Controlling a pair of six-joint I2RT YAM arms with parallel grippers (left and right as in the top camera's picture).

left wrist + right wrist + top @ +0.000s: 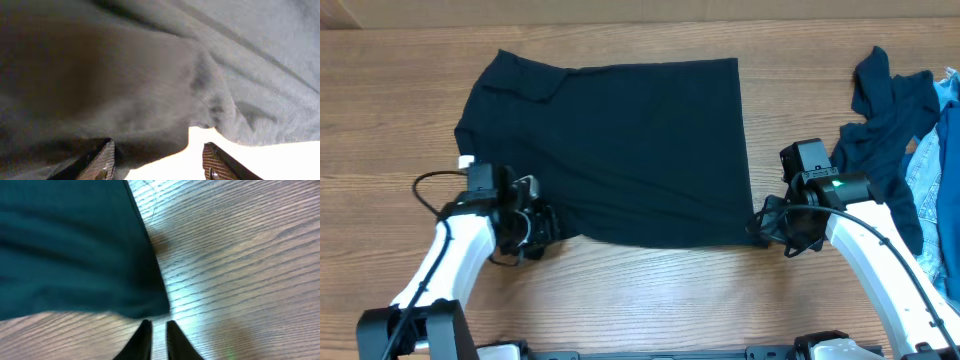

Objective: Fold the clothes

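The near-black navy T-shirt [620,150] lies flat on the wooden table, its small white tag [466,161] at its left edge. My left gripper [542,224] is at the shirt's near left corner. In the left wrist view its fingers [157,162] are open, and the shirt's edge [150,75] hangs between and over them. My right gripper [765,225] is at the near right corner. In the right wrist view its fingers [159,330] are almost together with only bare table between them, just short of the shirt's corner [65,255].
A rumpled dark blue garment [885,120] and pale blue denim [940,190] are piled at the table's right edge, behind my right arm. Bare wood [650,290] runs along the near edge of the table.
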